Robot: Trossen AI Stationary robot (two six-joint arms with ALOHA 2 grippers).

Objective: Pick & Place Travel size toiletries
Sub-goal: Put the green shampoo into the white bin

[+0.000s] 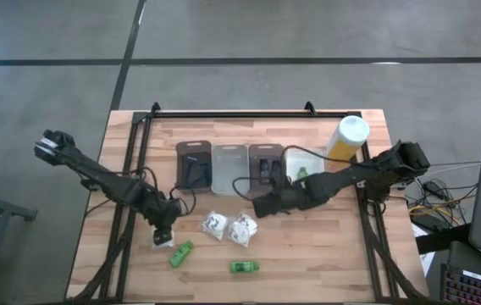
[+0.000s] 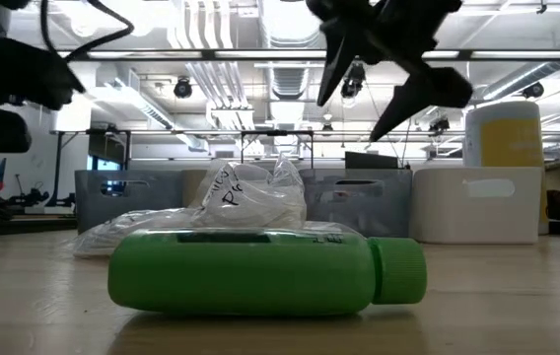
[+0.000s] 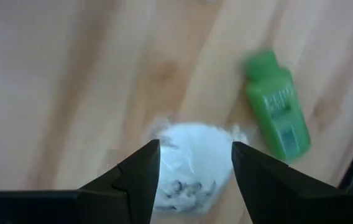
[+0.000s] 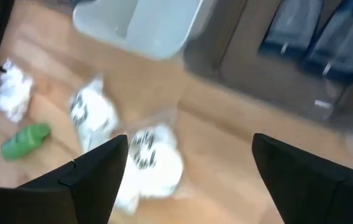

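The right gripper (image 1: 262,207) hangs wide open and empty above the table, and a white wrapped bundle (image 4: 150,157) lies just under and ahead of its fingers. If it comes down off centre, the crinkly wrap may slip away. The left gripper (image 3: 195,165) stands partly open around another white bundle (image 1: 162,240), not visibly squeezing; a green bottle (image 3: 278,114) beside it could be knocked.

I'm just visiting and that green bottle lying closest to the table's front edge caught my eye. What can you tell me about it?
The green bottle is small, bright green and looks like smooth plastic, with a ribbed screw cap of the same green and a label on its upper side. It lies on its side on the wooden table, cap closed, near the front edge. Nothing touches it: a second green bottle lies apart to one side, white wrapped bundles sit behind it, and neither arm's tool is at it.
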